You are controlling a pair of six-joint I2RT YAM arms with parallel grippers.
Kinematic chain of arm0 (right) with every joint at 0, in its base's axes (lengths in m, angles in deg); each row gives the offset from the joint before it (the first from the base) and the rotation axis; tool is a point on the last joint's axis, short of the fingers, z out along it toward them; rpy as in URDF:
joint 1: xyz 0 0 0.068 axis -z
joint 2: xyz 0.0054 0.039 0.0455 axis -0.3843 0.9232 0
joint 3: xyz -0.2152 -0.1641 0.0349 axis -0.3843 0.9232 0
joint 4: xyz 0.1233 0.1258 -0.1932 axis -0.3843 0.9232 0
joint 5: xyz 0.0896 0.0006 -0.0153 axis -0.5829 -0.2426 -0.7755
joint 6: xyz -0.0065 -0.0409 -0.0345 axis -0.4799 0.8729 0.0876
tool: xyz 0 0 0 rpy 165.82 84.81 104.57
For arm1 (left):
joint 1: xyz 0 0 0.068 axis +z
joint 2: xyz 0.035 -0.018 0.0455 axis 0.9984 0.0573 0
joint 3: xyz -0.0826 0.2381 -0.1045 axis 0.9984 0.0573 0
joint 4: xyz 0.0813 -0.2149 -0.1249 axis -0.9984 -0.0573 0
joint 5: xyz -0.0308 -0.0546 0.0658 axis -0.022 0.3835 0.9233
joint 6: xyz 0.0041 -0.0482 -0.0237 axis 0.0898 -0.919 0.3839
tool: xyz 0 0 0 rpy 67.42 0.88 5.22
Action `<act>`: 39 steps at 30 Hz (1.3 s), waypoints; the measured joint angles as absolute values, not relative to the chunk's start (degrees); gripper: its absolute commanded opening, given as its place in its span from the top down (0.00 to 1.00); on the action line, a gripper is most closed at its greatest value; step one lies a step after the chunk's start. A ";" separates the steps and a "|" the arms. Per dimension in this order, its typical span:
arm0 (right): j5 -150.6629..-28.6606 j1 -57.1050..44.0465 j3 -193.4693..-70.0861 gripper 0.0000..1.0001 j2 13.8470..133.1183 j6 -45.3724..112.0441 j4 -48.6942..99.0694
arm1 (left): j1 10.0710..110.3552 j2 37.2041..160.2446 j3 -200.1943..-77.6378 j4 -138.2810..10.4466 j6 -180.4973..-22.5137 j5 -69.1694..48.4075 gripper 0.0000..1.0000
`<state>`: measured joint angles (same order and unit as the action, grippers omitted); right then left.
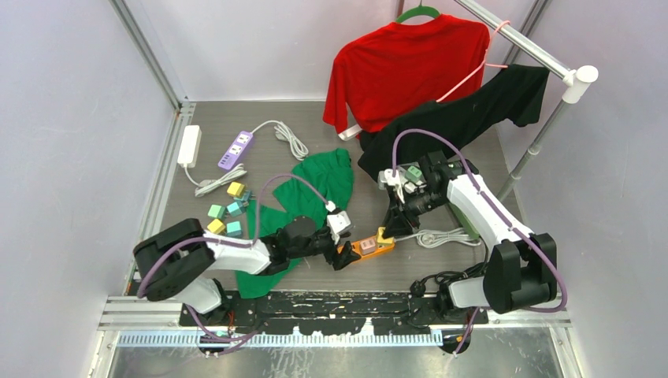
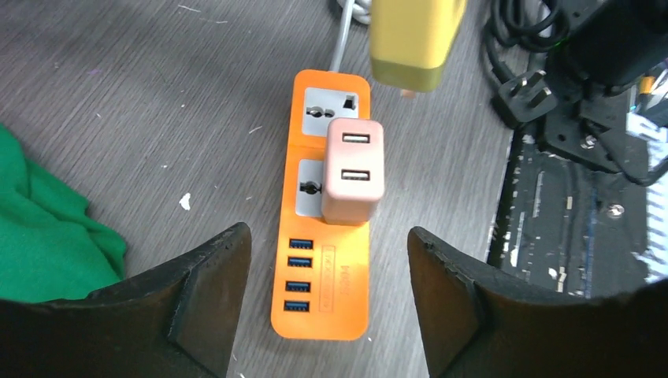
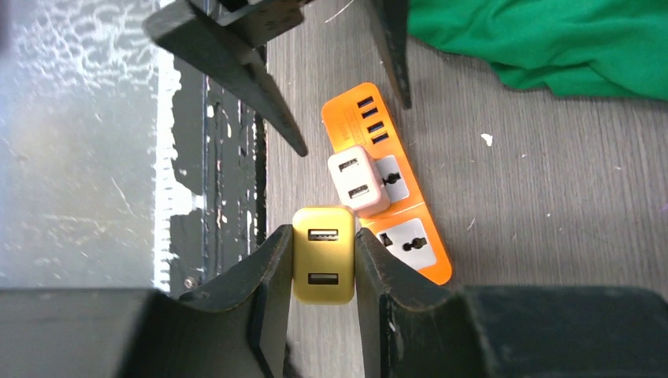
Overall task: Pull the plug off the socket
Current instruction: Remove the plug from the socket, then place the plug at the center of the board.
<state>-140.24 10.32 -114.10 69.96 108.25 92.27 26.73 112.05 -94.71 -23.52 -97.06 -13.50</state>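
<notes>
The yellow, boxy two-port USB plug (image 3: 323, 256) is clamped between the fingers of the right gripper (image 3: 323, 234), held clear of the orange plastic power strip (image 2: 319, 303) — its prong shows bare above the strip's cord-end socket (image 2: 331, 109). A pink two-port charger block (image 2: 353, 169) is seated in the next socket along. The left gripper (image 2: 327, 236) is spread wide — its black fingers (image 2: 213, 276) flank the strip's USB end without touching it.

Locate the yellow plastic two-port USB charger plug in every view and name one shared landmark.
Top external: yellow charger, centre, at the right end of the orange plastic power strip.
Left wrist: top edge, centre.
Right wrist: bottom centre, in the right gripper.
Shared landmark: the power strip, in all three.
</notes>
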 measured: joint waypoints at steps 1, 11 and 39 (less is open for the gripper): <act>-140.32 10.32 -114.12 0.99 70.03 105.08 91.09 | 26.73 110.63 -94.28 -24.15 -97.39 -13.52 0.27; -140.15 10.02 -114.49 0.99 72.23 74.87 77.26 | 26.73 95.98 -93.71 -34.25 -109.63 -14.52 0.22; -139.67 8.36 -116.79 0.99 78.70 60.84 73.85 | 13.79 113.84 -129.82 -79.01 -125.45 28.40 0.20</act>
